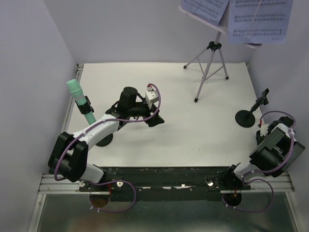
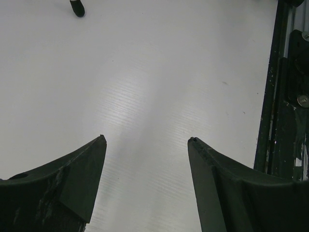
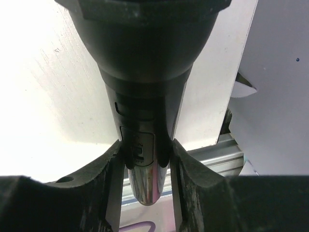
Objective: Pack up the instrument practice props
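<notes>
Right wrist cam: spotted black microphone (image 3: 145, 92) pinched by its handle between right jaws, probably for steady carrying. Saw left jaws spread above worktop (image 2: 145, 72).

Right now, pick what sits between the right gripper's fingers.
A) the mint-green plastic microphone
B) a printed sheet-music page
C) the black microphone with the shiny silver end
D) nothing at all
C: in the right wrist view the right gripper has its dark fingers pressed against both sides of the black microphone, just above its silver end, while the mint-green microphone stands far off on the left.
</notes>
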`<act>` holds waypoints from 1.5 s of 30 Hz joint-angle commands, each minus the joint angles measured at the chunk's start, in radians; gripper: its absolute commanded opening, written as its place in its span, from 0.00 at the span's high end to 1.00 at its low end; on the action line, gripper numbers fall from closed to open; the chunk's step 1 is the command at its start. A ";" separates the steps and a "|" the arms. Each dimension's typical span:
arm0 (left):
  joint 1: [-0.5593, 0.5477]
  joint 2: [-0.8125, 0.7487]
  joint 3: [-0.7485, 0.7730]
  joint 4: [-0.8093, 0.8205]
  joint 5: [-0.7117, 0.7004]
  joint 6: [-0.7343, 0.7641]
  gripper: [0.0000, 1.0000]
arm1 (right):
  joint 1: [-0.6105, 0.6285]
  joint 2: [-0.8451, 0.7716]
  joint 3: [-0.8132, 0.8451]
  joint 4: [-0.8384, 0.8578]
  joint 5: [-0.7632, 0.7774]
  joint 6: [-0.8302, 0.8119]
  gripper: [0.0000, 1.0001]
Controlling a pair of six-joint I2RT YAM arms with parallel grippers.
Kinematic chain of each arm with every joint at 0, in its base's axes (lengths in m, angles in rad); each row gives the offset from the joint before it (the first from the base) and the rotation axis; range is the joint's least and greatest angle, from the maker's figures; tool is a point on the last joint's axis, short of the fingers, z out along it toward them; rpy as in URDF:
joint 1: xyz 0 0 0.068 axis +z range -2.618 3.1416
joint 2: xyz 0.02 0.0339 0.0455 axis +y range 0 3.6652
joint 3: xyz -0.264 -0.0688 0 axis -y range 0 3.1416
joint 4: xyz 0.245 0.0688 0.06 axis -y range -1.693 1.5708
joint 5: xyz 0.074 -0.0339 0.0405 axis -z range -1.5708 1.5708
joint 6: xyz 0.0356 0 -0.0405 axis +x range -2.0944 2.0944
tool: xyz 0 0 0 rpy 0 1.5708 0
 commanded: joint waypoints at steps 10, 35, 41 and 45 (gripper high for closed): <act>0.002 0.016 0.060 -0.049 -0.013 0.039 0.21 | 0.001 0.123 0.051 -0.020 -0.129 0.076 0.44; 0.002 -0.021 0.137 -0.090 0.027 0.114 0.21 | 0.001 -0.205 0.097 -0.176 -0.172 0.102 0.00; 0.002 -0.105 0.283 -0.157 0.041 0.159 0.20 | 0.001 -0.388 0.170 -0.271 -0.290 0.063 0.01; 0.001 -0.163 0.444 -0.235 0.046 0.182 0.18 | 0.003 -0.543 0.273 -0.435 -0.505 0.003 0.01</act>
